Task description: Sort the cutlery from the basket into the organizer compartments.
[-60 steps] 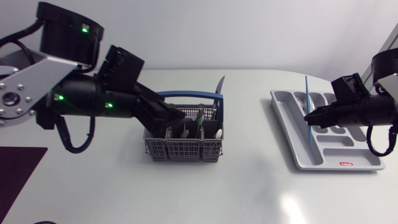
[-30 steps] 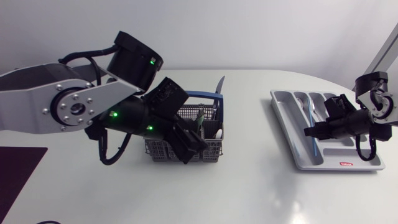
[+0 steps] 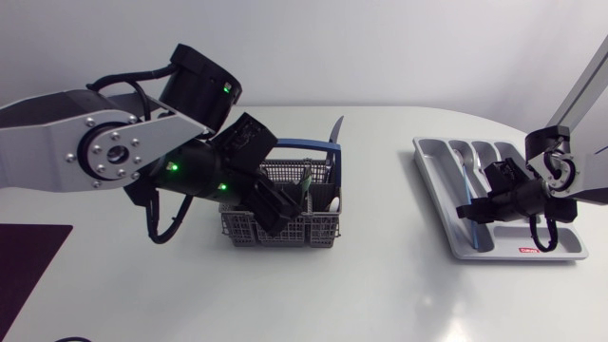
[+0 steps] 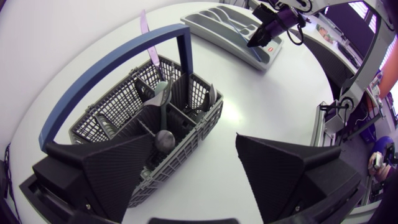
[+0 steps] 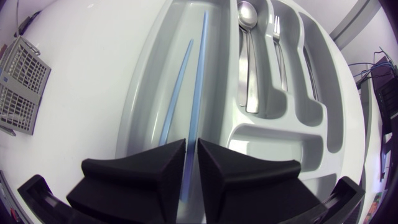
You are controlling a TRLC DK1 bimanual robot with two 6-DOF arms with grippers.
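Fingers of my right gripper (image 5: 191, 155) pinch a blue chopstick (image 5: 200, 74), low in the long compartment of the organizer (image 5: 146, 81) beside a second chopstick (image 5: 175, 93). Placing seems nearly done; letting go looks next. My left gripper (image 4: 193, 168) hangs spread wide over the basket (image 4: 205, 118) and must centre on one piece.

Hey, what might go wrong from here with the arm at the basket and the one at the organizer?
The open left gripper straddles the basket's near wall, one finger over it, one outside; closing may catch mesh and drag or tip the basket instead of taking cutlery.
The right gripper holds a blue chopstick low in the organizer's long compartment beside a second chopstick; withdrawing before letting go might flick either out.
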